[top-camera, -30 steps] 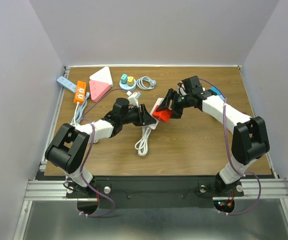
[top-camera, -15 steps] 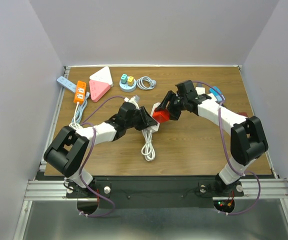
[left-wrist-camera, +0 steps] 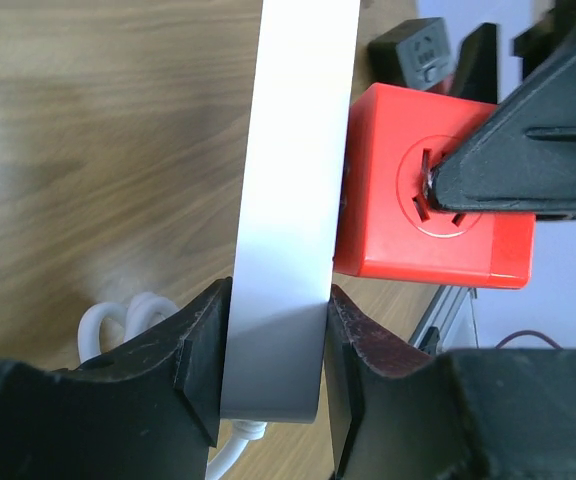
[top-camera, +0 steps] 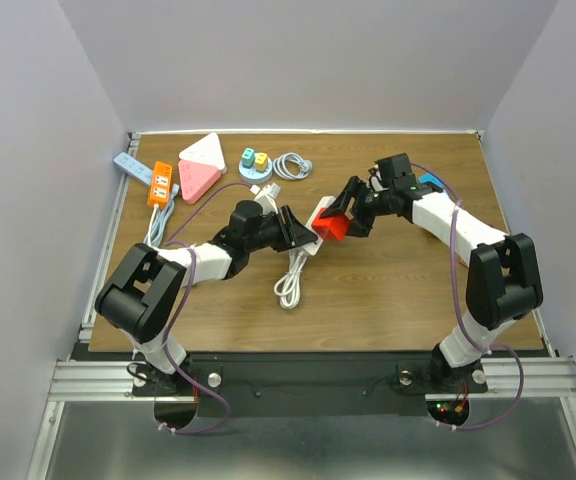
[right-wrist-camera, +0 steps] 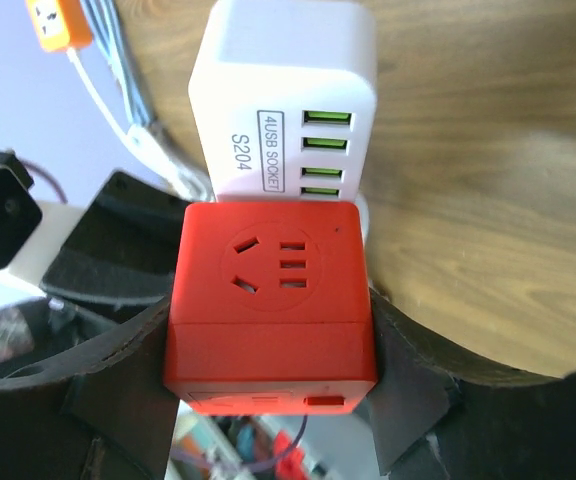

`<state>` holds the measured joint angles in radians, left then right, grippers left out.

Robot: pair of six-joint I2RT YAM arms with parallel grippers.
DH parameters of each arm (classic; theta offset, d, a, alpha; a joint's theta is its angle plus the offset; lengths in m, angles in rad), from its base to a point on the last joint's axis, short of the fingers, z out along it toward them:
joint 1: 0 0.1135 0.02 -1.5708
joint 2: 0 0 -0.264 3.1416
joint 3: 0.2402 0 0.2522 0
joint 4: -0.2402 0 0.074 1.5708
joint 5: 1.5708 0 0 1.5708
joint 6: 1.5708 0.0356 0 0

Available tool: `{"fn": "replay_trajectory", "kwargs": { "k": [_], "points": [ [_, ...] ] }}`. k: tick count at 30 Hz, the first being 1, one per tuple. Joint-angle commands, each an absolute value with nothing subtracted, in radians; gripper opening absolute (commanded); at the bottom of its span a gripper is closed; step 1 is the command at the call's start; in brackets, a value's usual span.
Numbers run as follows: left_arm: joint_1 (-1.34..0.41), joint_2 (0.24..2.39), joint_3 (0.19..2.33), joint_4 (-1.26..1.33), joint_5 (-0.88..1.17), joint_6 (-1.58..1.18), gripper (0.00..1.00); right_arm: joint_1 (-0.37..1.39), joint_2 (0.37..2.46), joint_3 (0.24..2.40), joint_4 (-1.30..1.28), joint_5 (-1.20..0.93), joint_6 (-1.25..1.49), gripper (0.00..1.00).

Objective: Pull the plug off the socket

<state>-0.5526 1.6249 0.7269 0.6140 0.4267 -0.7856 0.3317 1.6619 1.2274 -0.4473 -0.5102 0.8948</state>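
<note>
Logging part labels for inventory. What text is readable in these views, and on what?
"4USB SOCKET": on the white socket, beside its green ports.
"S204": same socket, next to that line.
No text visible on the red plug.
Markings on the orange strip are too small to read.

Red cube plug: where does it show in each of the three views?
Top external: red cube plug at table centre.
Left wrist: plug right of centre.
Right wrist: plug lower centre.
Shared landmark: white USB socket touching it.
</note>
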Motion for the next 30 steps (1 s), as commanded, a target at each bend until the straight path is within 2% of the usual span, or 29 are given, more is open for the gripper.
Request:
{"fn": "replay_trajectory", "kwargs": {
  "k": [1, 13, 21, 28, 29, 30],
  "points": [
    [-0.351, 1.683, 0.643, 0.377, 0.087, -0.744, 0.0, 0.121, 1.538, 1.327, -0.599, -0.563, 0.784, 0.0],
    [-0.373, 1.643, 0.673, 0.379, 0.149, -0.747, 0.0, 0.103, 1.618, 1.325, -0.643, -0.745, 0.672, 0.0],
    [-0.558, 1.591, 0.794, 0.339, 0.184, -0.819, 0.0, 0.178, 1.726, 1.39, -0.592, -0.615, 0.643, 0.0],
    [-0.667, 1.594, 0.796, 0.364, 0.198, -0.907, 0.0, 0.238, 1.785, 1.453, -0.569, -0.545, 0.663, 0.0],
    [-0.67, 1.595, 0.799, 0.371, 0.196, -0.913, 0.0, 0.254, 1.793, 1.456, -0.566, -0.528, 0.67, 0.02],
    [-0.672, 1.601, 0.805, 0.374, 0.195, -0.916, 0.0, 0.264, 1.798, 1.456, -0.565, -0.519, 0.673, 0.09]
  ]
}}
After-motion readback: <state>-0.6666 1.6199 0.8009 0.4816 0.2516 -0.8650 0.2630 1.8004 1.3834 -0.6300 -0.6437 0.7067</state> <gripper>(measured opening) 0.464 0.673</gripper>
